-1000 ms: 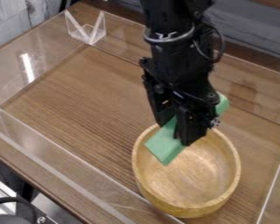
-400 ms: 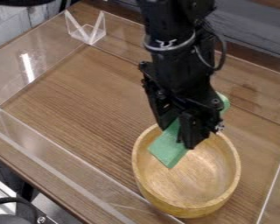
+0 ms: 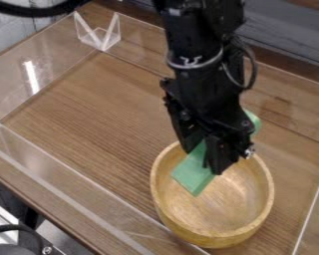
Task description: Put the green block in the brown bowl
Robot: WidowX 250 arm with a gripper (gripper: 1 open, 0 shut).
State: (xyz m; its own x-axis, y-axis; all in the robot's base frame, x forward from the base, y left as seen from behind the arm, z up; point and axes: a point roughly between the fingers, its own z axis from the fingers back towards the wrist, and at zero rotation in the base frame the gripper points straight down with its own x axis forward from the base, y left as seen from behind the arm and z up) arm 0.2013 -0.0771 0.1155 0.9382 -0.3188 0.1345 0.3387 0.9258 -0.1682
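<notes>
The green block has been lowered slightly deeper into the brown bowl.
Camera view: the block is held tilted by the closed fingers, over the bowl's left-far interior on the tabletop.
</notes>
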